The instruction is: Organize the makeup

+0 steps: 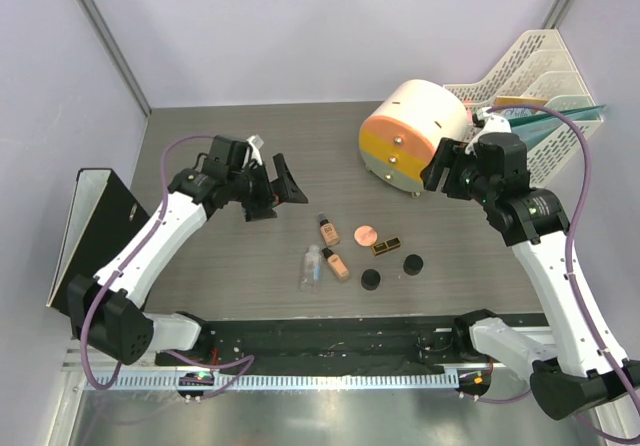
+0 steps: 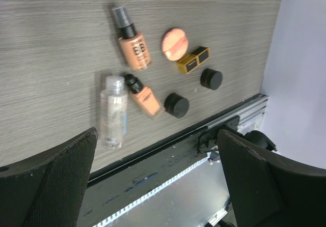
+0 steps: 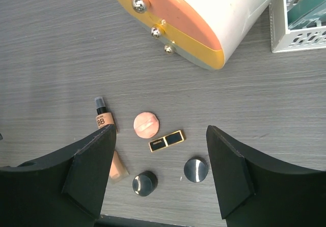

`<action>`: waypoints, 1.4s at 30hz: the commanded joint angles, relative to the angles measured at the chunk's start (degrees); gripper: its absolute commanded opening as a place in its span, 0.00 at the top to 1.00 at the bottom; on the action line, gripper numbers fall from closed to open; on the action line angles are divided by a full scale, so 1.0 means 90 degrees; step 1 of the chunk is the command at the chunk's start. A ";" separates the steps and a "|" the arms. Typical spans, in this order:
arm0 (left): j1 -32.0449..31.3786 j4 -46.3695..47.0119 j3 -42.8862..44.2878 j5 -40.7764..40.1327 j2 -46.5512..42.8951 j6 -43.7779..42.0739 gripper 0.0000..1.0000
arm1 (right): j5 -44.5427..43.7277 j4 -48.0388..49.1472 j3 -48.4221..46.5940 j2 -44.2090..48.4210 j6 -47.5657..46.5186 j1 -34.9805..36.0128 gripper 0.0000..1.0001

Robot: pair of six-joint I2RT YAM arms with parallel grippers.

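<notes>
Top external: high above the near edge, looking down on the whole table (image 1: 250, 266).
Left wrist: near, tilted down.
Right wrist: near, downward.
Shared: pink compact (image 1: 366, 234), in all three.

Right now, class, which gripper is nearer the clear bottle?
Left. The left gripper hovers behind-left of the clear bottle; the right gripper is far right, beside the drum-shaped box.

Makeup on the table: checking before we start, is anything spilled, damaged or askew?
No spill or damage shows. The clear bottle, the farther beige bottle and the nearer beige bottle lie on their sides at differing angles.
</notes>
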State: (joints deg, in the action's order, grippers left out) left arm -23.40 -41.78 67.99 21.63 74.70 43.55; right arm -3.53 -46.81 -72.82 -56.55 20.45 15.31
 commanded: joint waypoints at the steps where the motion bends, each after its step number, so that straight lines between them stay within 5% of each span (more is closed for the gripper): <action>1: -0.0329 0.0823 0.0473 0.0127 0.0332 0.0473 0.00 | -0.0213 0.0240 -0.0492 -0.0239 -0.0162 0.0037 0.23; 9: -0.1120 0.1906 0.1088 -0.0215 0.1504 0.1849 0.00 | -0.0808 0.0357 -0.1313 -0.1049 -0.0455 0.0027 0.24; 16: -0.1345 0.4033 0.1322 -0.0167 0.2402 0.3469 0.05 | -0.1131 0.0474 -0.1948 -0.1909 -0.0641 0.0018 0.30; 21: -0.1589 0.4290 0.2122 -0.0411 0.3057 0.3745 0.08 | -0.1005 0.0601 -0.2308 -0.2503 -0.0631 -0.0138 0.46; 23: -0.1735 0.4300 0.2474 -0.0576 0.3330 0.3929 0.13 | -0.0888 0.0611 -0.2436 -0.2670 -0.0583 -0.0304 0.61; 35: -0.2420 0.4476 0.3071 -0.2217 0.3898 0.4467 0.27 | -0.0136 0.0689 -0.3335 -0.3676 -0.0456 -0.1037 0.99; 42: -0.2449 0.4845 0.2974 -0.2735 0.4093 0.4780 0.27 | 0.0304 0.0728 -0.3560 -0.4067 -0.0426 -0.1057 0.99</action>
State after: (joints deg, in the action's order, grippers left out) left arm -45.60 -3.33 93.49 2.61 111.20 84.09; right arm -4.10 -42.28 -102.02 -91.98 16.45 5.69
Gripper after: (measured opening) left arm 0.733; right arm 0.018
